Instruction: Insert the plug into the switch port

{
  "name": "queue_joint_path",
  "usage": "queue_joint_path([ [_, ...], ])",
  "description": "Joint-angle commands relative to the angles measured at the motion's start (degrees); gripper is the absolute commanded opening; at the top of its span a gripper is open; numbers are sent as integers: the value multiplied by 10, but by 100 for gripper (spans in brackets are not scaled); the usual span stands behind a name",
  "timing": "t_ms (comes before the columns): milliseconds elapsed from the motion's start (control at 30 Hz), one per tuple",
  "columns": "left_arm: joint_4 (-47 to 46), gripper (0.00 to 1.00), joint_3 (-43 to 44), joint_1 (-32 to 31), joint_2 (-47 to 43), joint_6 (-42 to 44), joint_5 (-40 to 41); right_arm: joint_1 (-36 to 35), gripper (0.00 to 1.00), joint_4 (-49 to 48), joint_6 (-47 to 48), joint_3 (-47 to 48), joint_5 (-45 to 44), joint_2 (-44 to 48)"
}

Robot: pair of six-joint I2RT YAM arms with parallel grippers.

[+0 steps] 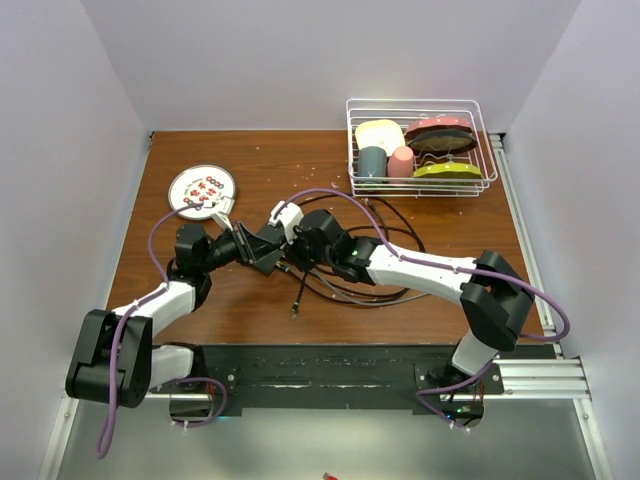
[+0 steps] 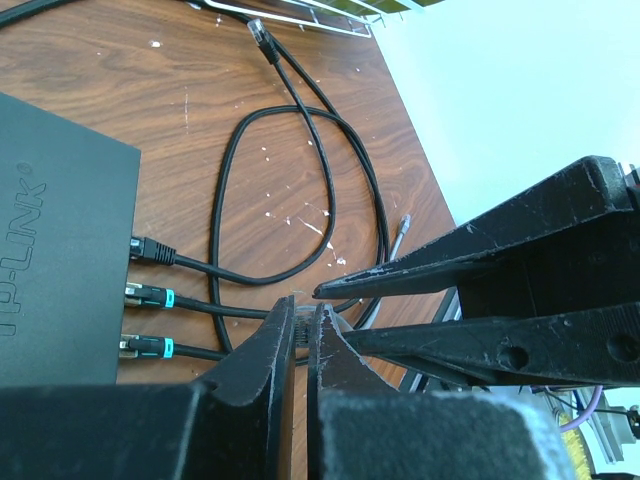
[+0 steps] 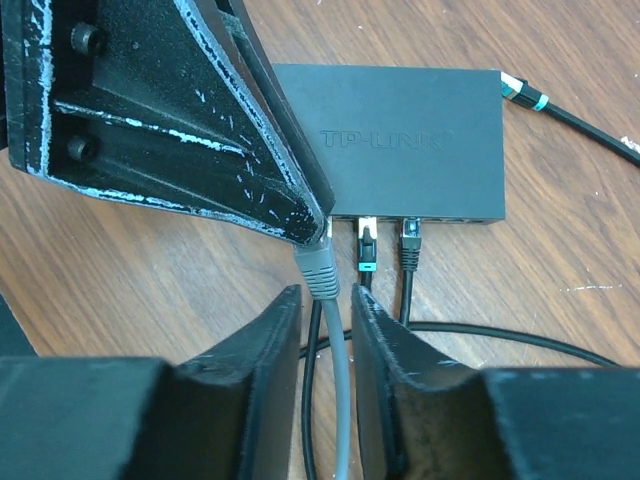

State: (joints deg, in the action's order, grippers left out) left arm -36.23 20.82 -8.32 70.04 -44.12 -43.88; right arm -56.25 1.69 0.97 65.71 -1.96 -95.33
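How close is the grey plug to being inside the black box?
Not close yet. Done: other plugs sit in the switch. In hand: the left gripper seems to pinch the grey plug in the air, while the right gripper straddles the grey cable, jaws apart. Left: bringing it down to the switch, lining it up and pushing it home.

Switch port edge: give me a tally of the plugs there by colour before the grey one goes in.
Plain black plug: 1
Teal-banded plugs: 2
Grey plug: 0, still held in the air
Total: 3 at that edge of the switch
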Motion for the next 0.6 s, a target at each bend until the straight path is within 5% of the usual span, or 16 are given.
queue_joint_path([
  [0,-10,0,21,-1,-13,2,-7,-4,26,-14,0,31,8,-11],
  [567,-4,0,21,-1,-12,9,-10,-10,19,-31,-4,44,18,-26],
])
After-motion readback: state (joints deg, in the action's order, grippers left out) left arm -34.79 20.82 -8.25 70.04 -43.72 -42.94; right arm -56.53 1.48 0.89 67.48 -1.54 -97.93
